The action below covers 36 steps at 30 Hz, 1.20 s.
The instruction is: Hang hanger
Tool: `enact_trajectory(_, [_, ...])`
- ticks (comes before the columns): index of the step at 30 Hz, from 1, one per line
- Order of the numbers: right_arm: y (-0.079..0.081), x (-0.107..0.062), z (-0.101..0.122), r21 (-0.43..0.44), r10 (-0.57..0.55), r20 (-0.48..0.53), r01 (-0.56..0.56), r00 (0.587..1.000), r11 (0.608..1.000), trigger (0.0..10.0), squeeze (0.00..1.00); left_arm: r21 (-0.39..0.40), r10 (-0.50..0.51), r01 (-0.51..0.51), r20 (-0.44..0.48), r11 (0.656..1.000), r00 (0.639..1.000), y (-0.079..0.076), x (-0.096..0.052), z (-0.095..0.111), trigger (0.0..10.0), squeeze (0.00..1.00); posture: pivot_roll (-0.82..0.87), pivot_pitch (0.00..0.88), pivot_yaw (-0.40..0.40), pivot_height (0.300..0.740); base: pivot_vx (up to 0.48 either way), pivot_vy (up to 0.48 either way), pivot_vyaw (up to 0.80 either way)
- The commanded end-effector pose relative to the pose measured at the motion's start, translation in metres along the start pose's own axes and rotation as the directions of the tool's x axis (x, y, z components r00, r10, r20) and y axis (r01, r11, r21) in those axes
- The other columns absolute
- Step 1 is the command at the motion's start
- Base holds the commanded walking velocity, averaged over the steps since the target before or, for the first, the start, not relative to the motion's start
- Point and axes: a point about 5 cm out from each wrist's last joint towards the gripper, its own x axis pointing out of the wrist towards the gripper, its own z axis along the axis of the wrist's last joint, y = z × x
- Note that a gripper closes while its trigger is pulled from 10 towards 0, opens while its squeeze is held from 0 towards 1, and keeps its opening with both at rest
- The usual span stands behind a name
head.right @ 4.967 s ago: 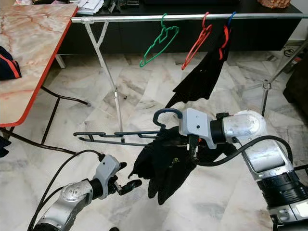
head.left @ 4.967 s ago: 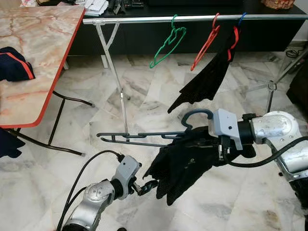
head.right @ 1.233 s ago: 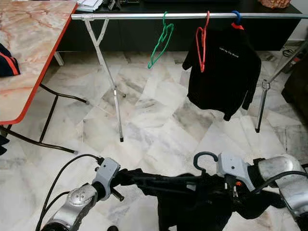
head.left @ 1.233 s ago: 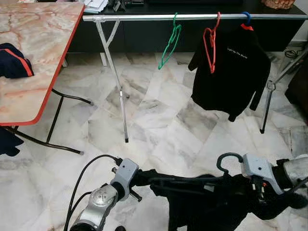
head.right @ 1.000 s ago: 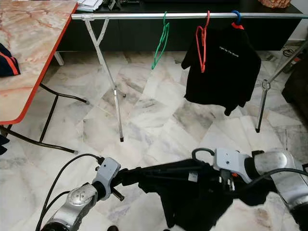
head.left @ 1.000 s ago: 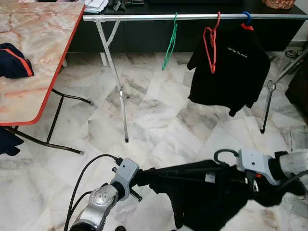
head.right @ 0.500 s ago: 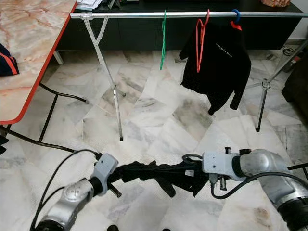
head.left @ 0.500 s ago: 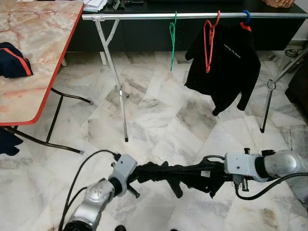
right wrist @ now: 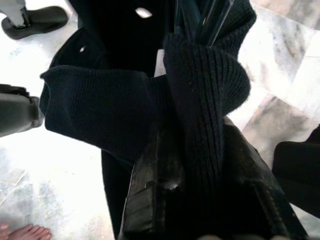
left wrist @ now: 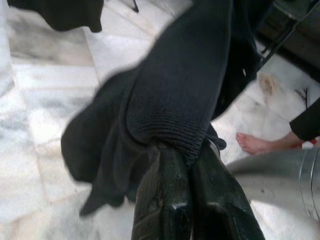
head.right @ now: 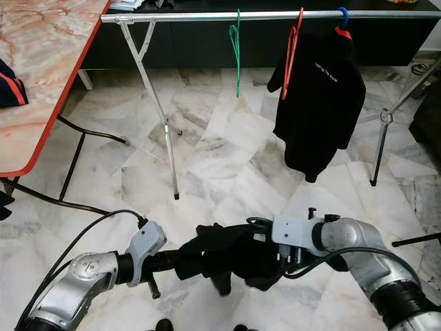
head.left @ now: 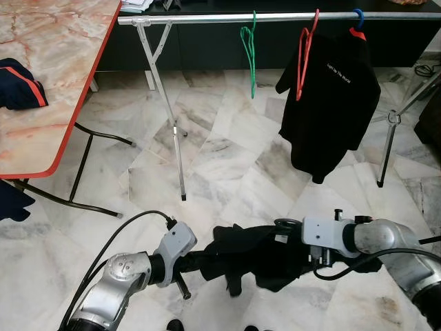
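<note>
Low and near, over the white marble floor (head.left: 227, 158): black knitted garment on a dark hanger (head.left: 258, 252), stretched between both arms. Left gripper (left wrist: 172, 150) pinches its ribbed cuff, fingers closed on it. Right gripper (right wrist: 192, 145) clamps the collar end and hanger neck. Far: silver metal rail (head.left: 207, 18) carrying a green hanger (head.left: 249, 48), a red hanger (head.left: 304, 52) and a hung black shirt (head.left: 334, 103). Left: pink marble-patterned table (head.left: 48, 76) with a red edge.

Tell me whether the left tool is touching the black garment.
Touching. In the left wrist view, the left tool has its two fingers shut on a ribbed fold of the black garment, which bunches over their tips.
</note>
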Motion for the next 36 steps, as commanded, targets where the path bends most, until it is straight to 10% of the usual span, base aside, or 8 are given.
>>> enact_trajectory(1, [0.011,0.005,-0.002,0.001,0.035,-0.013,-0.035,0.999,0.999,0.0,0.00,-0.016,-0.003,0.003,0.042,1.000,0.999,0.000,0.000,0.011,0.0,0.00,-0.07,0.292,-0.033,0.740,0.000,0.000,0.00])
enact_trajectory(19, [0.013,0.040,0.022,0.273,-0.152,0.062,0.130,0.986,0.953,0.0,0.00,-0.047,-0.198,0.208,0.158,0.977,0.967,-0.028,-0.002,0.050,0.0,0.00,-0.06,0.294,-0.025,0.740,0.000,0.000,0.00])
enact_trajectory(20, [0.011,0.040,0.029,0.317,-0.153,0.108,0.112,0.982,0.942,0.0,0.00,-0.036,-0.210,0.216,0.127,0.976,0.969,-0.031,-0.001,0.046,9.2,0.00,-0.06,0.293,-0.025,0.740,0.000,0.000,0.00])
enact_trajectory(22, [0.010,0.040,0.036,0.340,-0.146,0.157,0.085,0.977,0.937,0.0,0.00,-0.033,-0.245,0.250,0.104,0.968,0.964,-0.036,0.000,0.043,10.0,0.00,-0.06,0.293,-0.026,0.740,0.000,0.000,0.00])
enact_trajectory(23, [0.009,0.040,0.038,0.345,-0.149,0.165,0.084,0.975,0.935,0.0,0.00,-0.040,-0.257,0.263,0.103,0.964,0.961,-0.038,0.000,0.043,10.0,0.66,-0.06,0.294,-0.026,0.740,0.000,0.000,0.00])
enact_trajectory(24, [0.008,0.040,0.039,0.353,-0.153,0.170,0.085,0.973,0.932,0.0,0.00,-0.046,-0.267,0.273,0.105,0.961,0.958,-0.040,0.000,0.043,10.0,0.66,-0.06,0.294,-0.026,0.740,0.000,0.000,0.00])
enact_trajectory(25, [0.008,0.040,0.039,0.354,-0.155,0.170,0.087,0.973,0.931,0.0,0.00,-0.053,-0.278,0.284,0.108,0.957,0.955,-0.042,0.000,0.044,10.0,1.00,-0.06,0.294,-0.026,0.740,0.000,0.000,0.00])
enact_trajectory(36, [-0.002,0.043,0.046,0.354,-0.198,0.188,0.122,0.962,0.927,0.0,0.00,-0.043,-0.333,0.337,0.088,0.940,0.939,-0.053,0.002,0.045,10.0,1.00,-0.05,0.294,-0.027,0.740,0.000,0.000,0.00])
